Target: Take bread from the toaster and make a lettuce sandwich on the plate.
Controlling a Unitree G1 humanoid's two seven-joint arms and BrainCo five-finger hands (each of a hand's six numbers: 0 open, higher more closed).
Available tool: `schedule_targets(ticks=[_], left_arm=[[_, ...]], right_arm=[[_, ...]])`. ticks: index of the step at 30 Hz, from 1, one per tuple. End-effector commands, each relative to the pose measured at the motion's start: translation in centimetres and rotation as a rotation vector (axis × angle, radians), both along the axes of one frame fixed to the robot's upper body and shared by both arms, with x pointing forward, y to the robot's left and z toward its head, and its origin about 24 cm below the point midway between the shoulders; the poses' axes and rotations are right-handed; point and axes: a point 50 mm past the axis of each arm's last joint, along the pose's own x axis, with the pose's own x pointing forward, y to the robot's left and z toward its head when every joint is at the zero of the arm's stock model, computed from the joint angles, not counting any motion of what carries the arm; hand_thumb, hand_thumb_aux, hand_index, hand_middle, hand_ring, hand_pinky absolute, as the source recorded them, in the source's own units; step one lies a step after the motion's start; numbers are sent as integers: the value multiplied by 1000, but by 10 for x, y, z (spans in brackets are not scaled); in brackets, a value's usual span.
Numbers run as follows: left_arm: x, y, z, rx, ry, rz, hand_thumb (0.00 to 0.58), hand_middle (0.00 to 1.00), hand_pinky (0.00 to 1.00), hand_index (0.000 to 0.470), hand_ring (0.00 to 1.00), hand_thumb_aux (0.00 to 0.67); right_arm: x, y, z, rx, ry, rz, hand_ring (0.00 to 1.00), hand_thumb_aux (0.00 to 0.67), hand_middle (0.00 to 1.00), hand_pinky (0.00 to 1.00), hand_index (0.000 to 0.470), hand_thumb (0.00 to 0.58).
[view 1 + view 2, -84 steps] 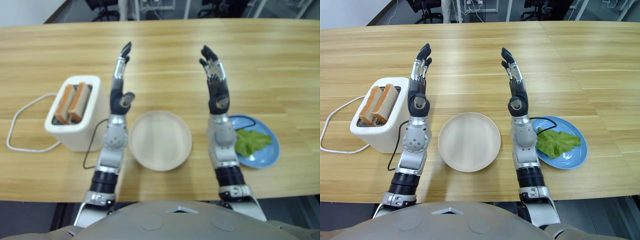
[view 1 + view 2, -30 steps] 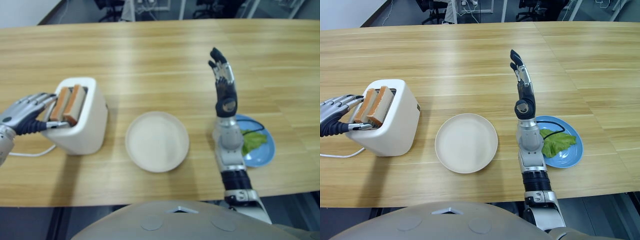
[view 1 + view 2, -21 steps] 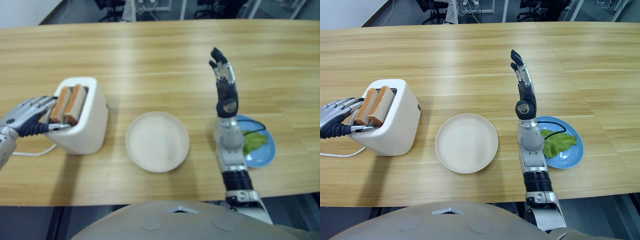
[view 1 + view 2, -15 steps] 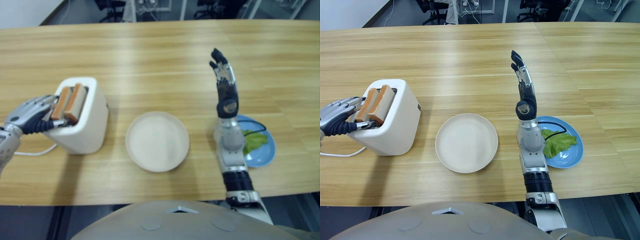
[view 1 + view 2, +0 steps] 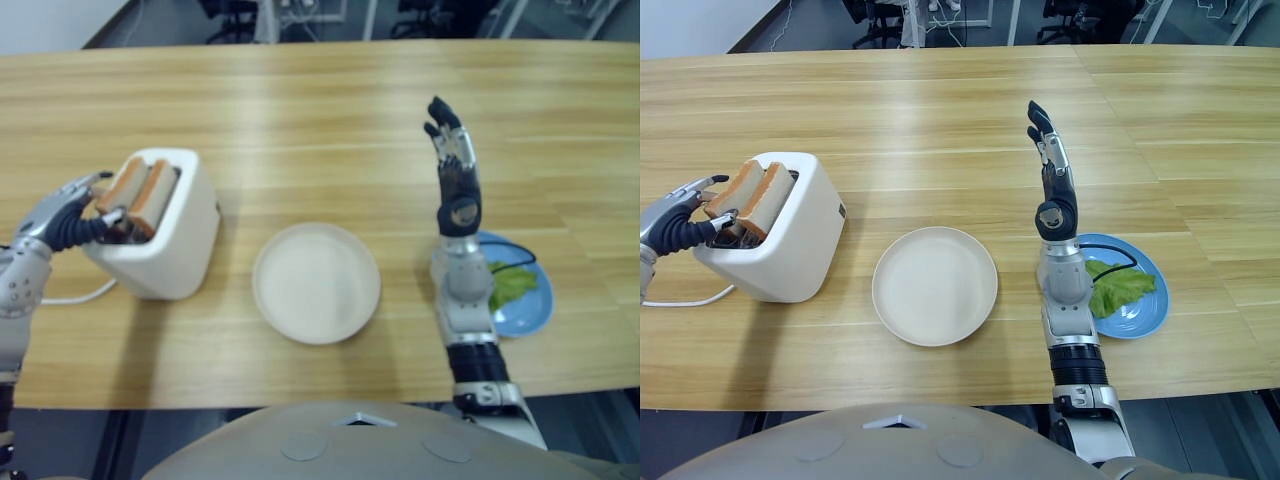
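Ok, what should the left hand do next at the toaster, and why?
Probably lift the outer bread slice straight up out of the toaster: the left hand sits right at that slice, both slices stand in the slots, and the plate is bare.

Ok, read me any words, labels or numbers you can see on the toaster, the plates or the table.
No readable text anywhere.
On the toaster: a small dark mark on its side, too small to read.
On the beige plate, the blue plate and the table: no print.
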Motion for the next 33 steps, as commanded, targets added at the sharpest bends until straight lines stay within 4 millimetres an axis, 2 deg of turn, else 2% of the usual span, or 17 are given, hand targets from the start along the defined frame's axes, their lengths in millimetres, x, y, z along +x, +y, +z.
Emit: schedule_targets(ticks=[1,8,15,22,29,33], left_arm=[[3,0,-1,-50,-36,2,580,1000,1000,460,1000,670],[8,4,9,-100,-149,19,580,1000,1000,460,1000,670],[11,10,36,-94,-354,40,580,1000,1000,460,1000,670],[12,4,48,-94,-435,-10,580,1000,1000,460,1000,670],[11,-28,76,-163,-556,-198,580,1000,1000,460,1000,670],[10,-61,84,-263,-587,-350,580,1000,1000,460,1000,670]], right_arm=[[1,-2,-3,-7,14,-10,0,0,0,0,0,0],[1,-3,-3,-5,16,-17,0,0,0,0,0,0],[2,-3,-4,-3,16,-20,0,0,0,0,0,0],[2,-2,-4,0,14,-22,0,0,0,0,0,0],[4,-2,-4,3,12,-24,0,0,0,0,0,0],[6,-2,-5,9,12,-27,0,0,0,0,0,0]])
